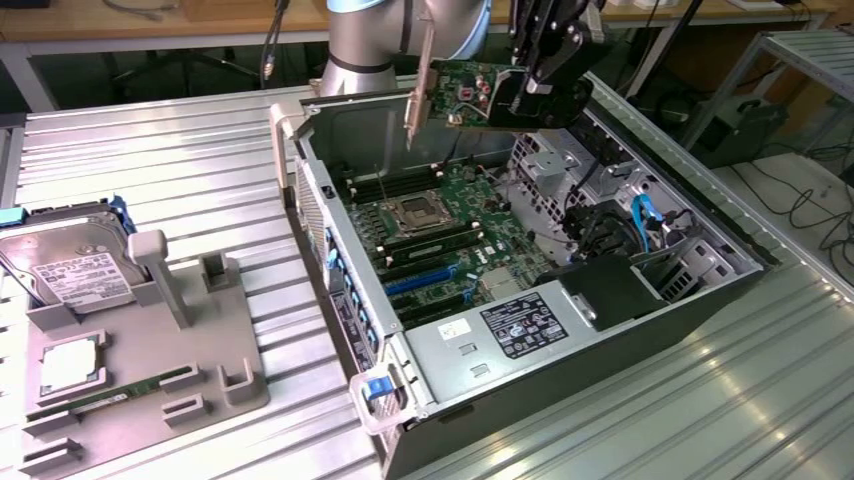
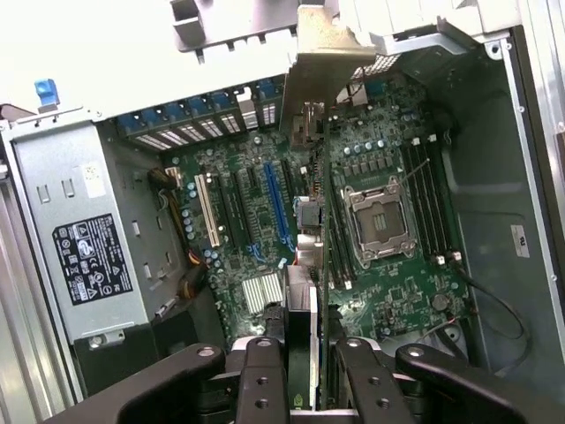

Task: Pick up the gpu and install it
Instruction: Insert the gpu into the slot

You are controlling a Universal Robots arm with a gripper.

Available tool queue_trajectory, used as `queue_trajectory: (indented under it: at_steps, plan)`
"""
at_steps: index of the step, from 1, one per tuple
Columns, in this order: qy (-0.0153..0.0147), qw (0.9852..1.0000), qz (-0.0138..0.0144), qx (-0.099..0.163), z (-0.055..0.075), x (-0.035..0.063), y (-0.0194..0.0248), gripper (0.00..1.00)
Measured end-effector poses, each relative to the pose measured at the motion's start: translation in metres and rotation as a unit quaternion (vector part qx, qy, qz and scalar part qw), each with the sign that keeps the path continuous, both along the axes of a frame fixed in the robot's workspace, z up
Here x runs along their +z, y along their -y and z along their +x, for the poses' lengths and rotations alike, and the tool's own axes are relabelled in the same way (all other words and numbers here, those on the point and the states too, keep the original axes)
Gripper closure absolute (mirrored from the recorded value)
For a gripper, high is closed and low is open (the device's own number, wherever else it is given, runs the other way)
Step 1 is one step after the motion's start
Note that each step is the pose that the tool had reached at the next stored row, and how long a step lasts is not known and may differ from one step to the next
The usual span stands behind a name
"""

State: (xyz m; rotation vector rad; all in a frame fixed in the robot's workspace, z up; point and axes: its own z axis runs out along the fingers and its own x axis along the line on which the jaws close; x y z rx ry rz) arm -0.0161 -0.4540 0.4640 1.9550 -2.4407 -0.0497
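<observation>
One desk [image 1: 174, 170] carries one open computer case [image 1: 350, 290] and one grey tray [image 1: 147, 385]. One tool [image 1: 545, 92], its two fingers [image 2: 263, 380] partly closed, grips the one gpu [image 1: 465, 92] above the case. One hard drive [image 1: 74, 265] rests on the tray.

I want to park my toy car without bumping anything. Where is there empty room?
The ribbed metal table is bare between the grey tray and the computer case, and again past the case at the exterior view's right. It is crowded inside the case, where the hand holds the green card above the circuit board, and on the tray with the hard drive.
</observation>
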Motion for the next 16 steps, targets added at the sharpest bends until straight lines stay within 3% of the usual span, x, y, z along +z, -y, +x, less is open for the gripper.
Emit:
queue_trajectory:
  at_steps: [6,16]
  plan:
    - [0.0,0.9996,0.0,0.027,0.0,0.0,0.0,0.73]
    - [0.0001,0.9996,0.0006,0.028,0.0,-0.001,0.0,0.73]
